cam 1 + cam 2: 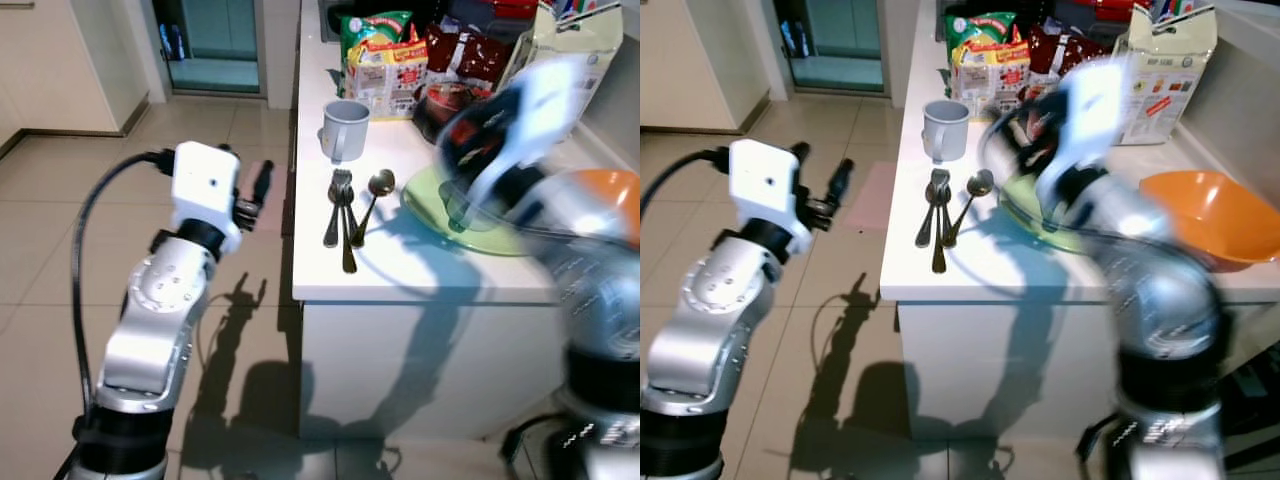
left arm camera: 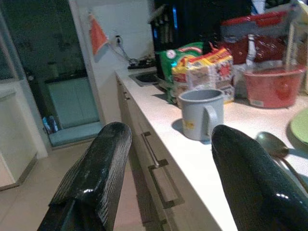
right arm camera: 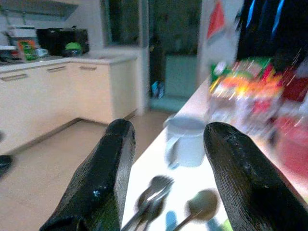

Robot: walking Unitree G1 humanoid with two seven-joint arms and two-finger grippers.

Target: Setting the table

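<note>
A grey mug (image 1: 345, 129) stands on the white counter (image 1: 400, 270). In front of it lie a fork (image 1: 337, 205) and two spoons (image 1: 370, 200), side by side. A green plate (image 1: 440, 212) lies to their right, with an orange bowl (image 1: 1210, 215) further right. My right arm, motion-blurred, reaches over the plate; its gripper (image 3: 168, 130) is open and empty, pointing toward the mug (image 3: 185, 142) and cutlery (image 3: 156, 190). My left gripper (image 1: 254, 195) hangs open and empty over the floor, left of the counter edge, facing the mug (image 2: 202, 115).
Snack packets (image 1: 385, 60) and a cereal box (image 1: 1165, 70) crowd the back of the counter. A red tub (image 2: 274, 86) stands behind the plate. Tiled floor (image 1: 60, 200) spreads to the left, with a doorway (image 1: 210, 45) beyond. Drawer handles (image 2: 161, 168) line the counter front.
</note>
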